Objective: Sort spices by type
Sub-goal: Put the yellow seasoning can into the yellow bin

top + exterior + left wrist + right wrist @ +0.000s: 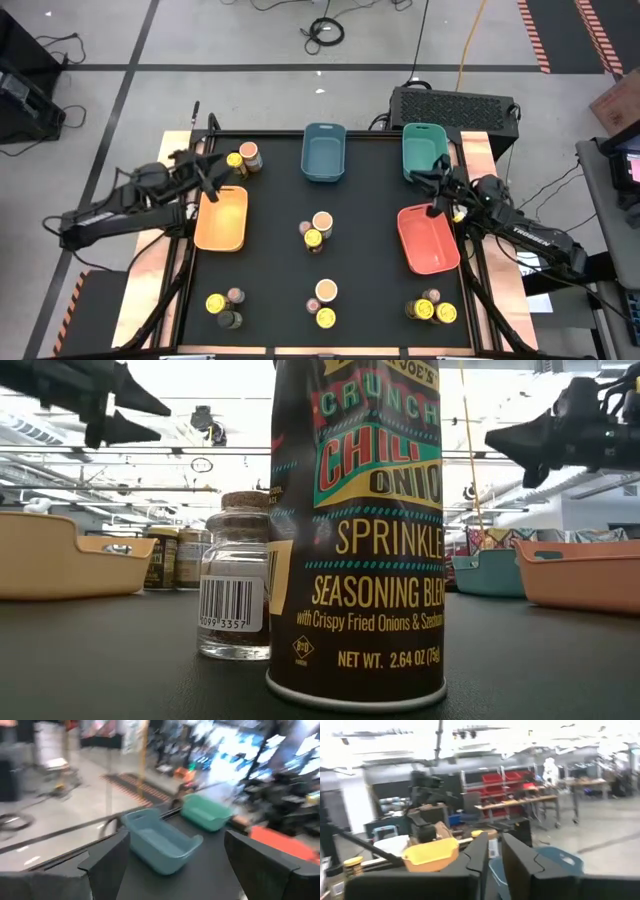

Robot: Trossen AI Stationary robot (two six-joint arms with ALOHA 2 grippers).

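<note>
Counting four bins: orange bin (221, 219) left, blue bin (324, 152) and teal bin (423, 148) far, red bin (428, 238) right. About a dozen spice jars (318, 231) sit in small clusters on the mat, none in bins. Left gripper (216, 178) hovers above the orange bin's far end, fingers open, empty. Right gripper (437, 190) hovers above the red bin's far end, fingers nearly closed, empty.

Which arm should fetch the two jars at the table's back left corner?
Left. The left gripper, fingers open and empty, hovers beside the yellow-lidded and tan-topped round jars, near the orange plastic bin. The right gripper is across the table, over the red plastic bin.
</note>
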